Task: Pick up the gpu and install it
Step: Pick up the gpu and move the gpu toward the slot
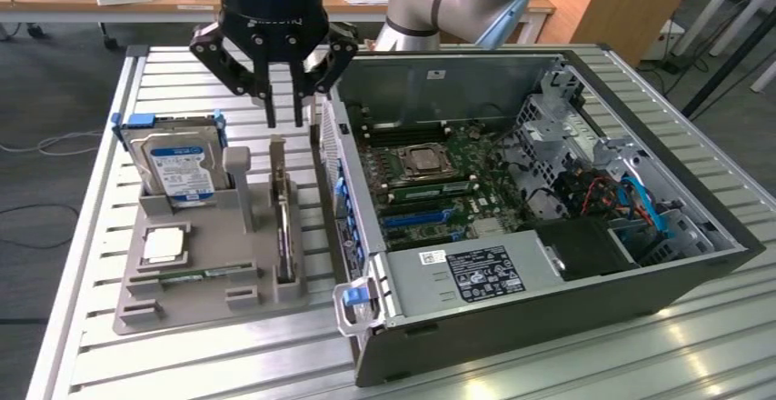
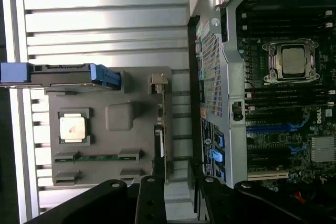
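hard drive [image 1: 180, 165] upright in holder [image 1: 194, 311] | processor chip [image 1: 164, 245] flat | memory stick [image 1: 184, 277] beside it

Print on power-supply sticker [image 1: 485, 273] and hard-drive label [image 1: 178, 165] illegible

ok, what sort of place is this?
Probably a robotics lab or test workshop: an open computer case on a slatted aluminium table, a grey parts fixture beside it, a robot arm above.

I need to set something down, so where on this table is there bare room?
Free: table slats in front of the grey holder and at the exterior view's left of it. Crowded: the holder's side by the computer case, where the gpu stands under the gripper.
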Available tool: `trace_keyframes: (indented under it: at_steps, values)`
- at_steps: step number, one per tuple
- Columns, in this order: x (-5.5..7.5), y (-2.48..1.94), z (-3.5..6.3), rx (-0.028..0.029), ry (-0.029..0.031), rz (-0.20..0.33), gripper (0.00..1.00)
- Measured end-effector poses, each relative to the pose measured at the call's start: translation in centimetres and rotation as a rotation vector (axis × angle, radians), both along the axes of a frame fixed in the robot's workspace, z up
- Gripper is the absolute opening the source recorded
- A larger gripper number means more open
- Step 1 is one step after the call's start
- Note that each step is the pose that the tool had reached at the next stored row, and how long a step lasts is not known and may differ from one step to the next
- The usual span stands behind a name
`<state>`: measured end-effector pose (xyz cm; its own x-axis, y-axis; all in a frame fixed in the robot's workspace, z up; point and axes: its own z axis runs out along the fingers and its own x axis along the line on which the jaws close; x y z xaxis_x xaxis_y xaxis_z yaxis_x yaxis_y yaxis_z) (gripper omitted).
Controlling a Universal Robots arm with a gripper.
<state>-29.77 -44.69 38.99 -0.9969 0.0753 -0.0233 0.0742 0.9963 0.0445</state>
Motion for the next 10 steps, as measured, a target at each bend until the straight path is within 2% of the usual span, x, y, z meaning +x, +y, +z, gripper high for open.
trace_keyframes:
  at_steps: [1,6,10]
  values:
    - [0.0,0.0,0.0,0.0,0.0,0.0,0.36]
    - [-0.01,-0.02,-0.11,0.0001,-0.0001,0.0,0.36]
    - [-0.04,-0.01,-0.73,0.0001,-0.0001,0.0,0.36]
